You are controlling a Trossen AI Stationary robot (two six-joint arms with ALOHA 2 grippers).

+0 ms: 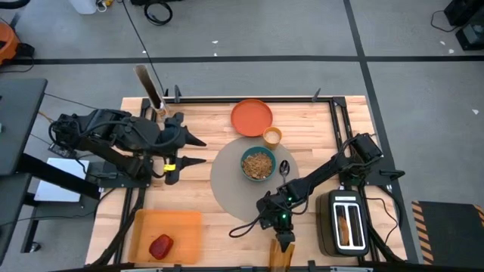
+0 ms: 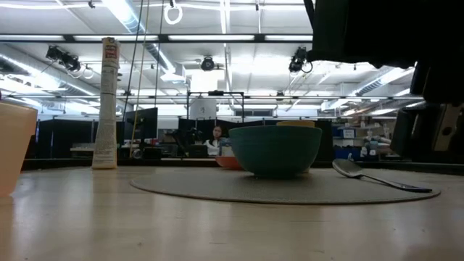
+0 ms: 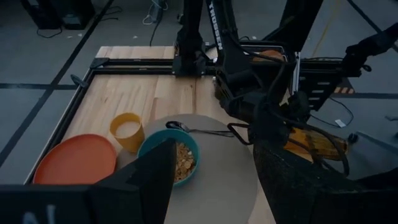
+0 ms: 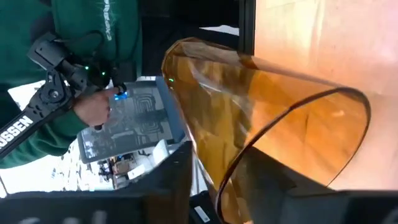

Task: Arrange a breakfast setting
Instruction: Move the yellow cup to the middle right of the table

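Note:
A teal bowl (image 1: pixel 259 163) of cereal and a metal spoon (image 1: pixel 284 168) lie on the round grey mat (image 1: pixel 227 189). Beyond the mat are the orange plate (image 1: pixel 251 117) and the small yellow cup (image 1: pixel 272 136). The red apple (image 1: pixel 160 246) lies in an orange tray (image 1: pixel 185 223), and a toast slice (image 1: pixel 345 224) stands in the toaster (image 1: pixel 344 242). At the table's near edge, my right gripper (image 1: pixel 282 240) is closing on an amber see-through glass (image 1: pixel 281 258). My left gripper (image 1: pixel 203 150) hovers open, left of the mat. My right gripper is about to grip the amber glass (image 4: pixel 267 112) by its wall near the rim (image 4: pixel 231 177). One finger (image 4: pixel 171 180) lies outside the wall, and the other seems to stand inside the mouth. The gripper comes slanting down from the table's right side. Whether the glass rests on the table does not show.
The cream-white cereal box (image 1: pixel 150 87) stands at the far left corner, and the toaster is at the near right. A raised black frame (image 1: pixel 333 113) runs around the wooden table. A person in a green top (image 4: pixel 93 37) shows beyond the near edge.

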